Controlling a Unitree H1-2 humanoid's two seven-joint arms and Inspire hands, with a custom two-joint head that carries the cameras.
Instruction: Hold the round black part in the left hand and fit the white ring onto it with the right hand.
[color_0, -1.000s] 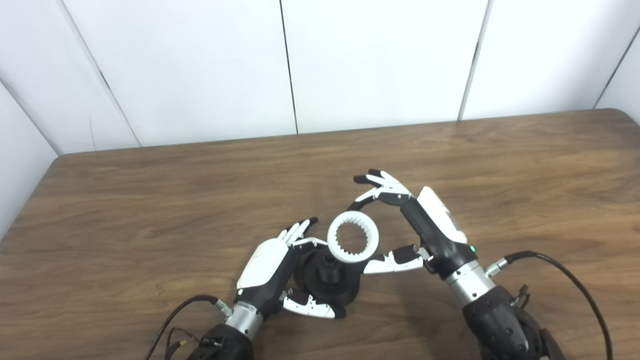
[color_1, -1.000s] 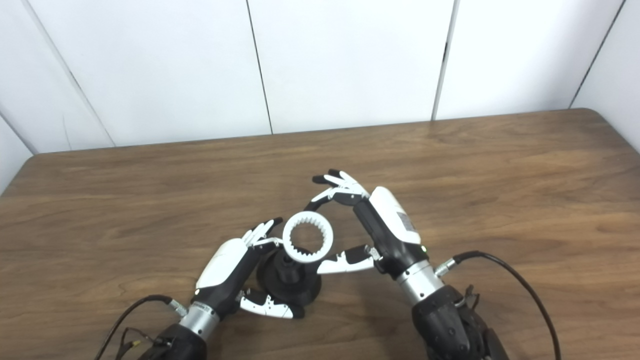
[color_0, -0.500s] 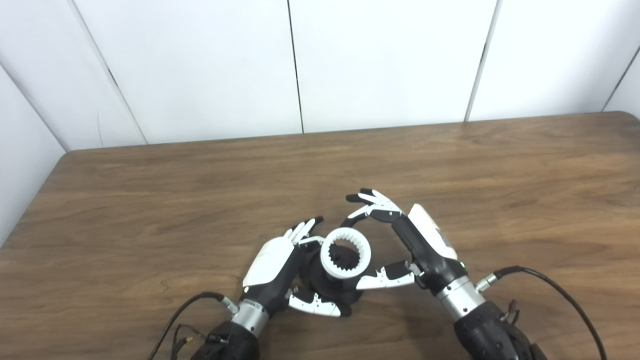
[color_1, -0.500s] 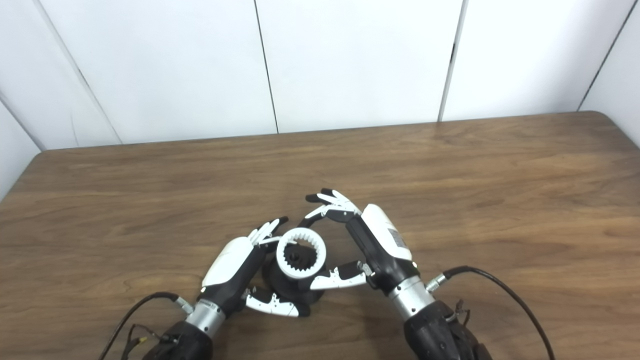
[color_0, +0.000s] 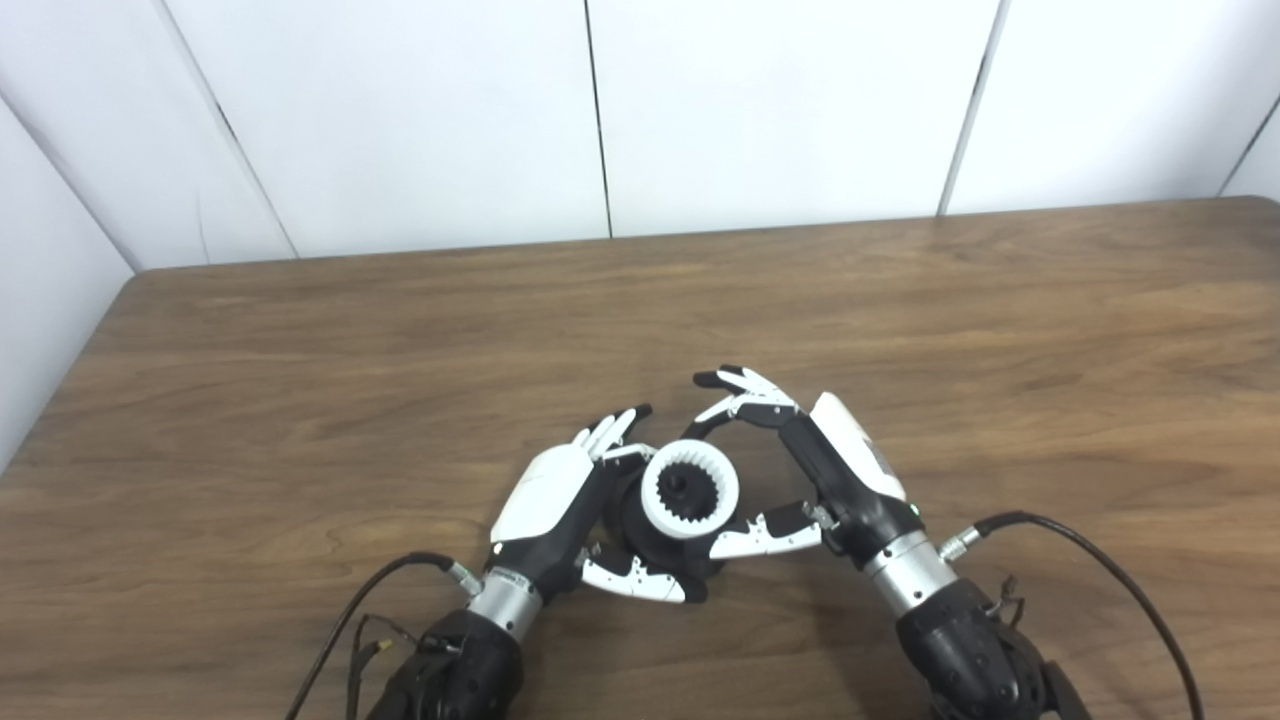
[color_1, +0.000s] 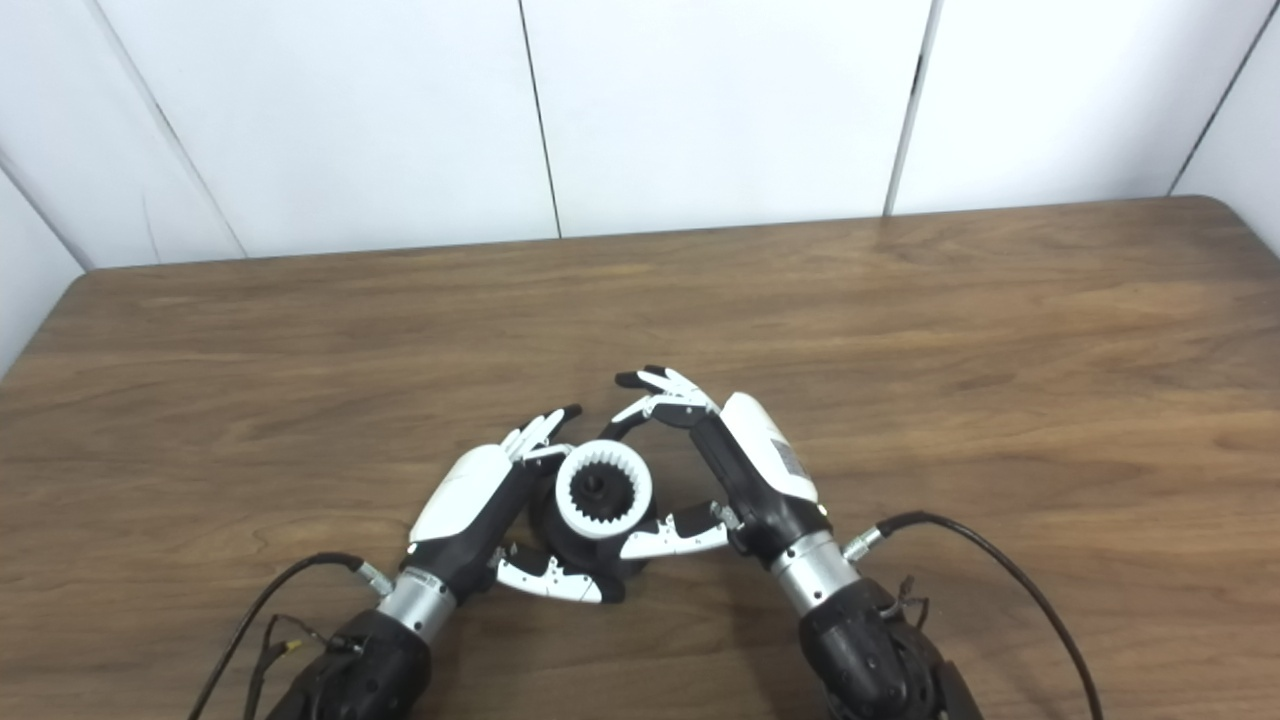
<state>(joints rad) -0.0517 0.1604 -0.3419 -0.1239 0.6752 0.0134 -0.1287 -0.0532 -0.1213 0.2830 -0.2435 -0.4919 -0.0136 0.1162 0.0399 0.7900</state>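
Both of your hands sit close together near the front edge of the desk (color_0: 300, 330), a little left of its middle. Your left hand (color_0: 560, 500) is wrapped around the round black part (color_0: 650, 535), fingers curled behind it on the far side and the thumb (color_0: 635, 582) lying under its near side, so you are holding it. The part stands at or just above the wood; you cannot tell from these views whether it touches.

On its upper face sits the white toothed ring (color_0: 690, 492), tilted toward the camera, with the part's black central hub (color_1: 594, 487) showing through the ring's opening. You cannot tell whether the ring is fully seated.

Your right hand (color_0: 810, 470) arches over the ring from the right. Its thumb (color_0: 762, 536) reaches in to the ring's lower right rim and looks to be touching it, while its forefinger curves to the ring's far side, the other fingers apart from the rim. That leaves your right hand closed on the ring.

A black cable (color_0: 1100, 570) trails from each wrist toward the front edge.
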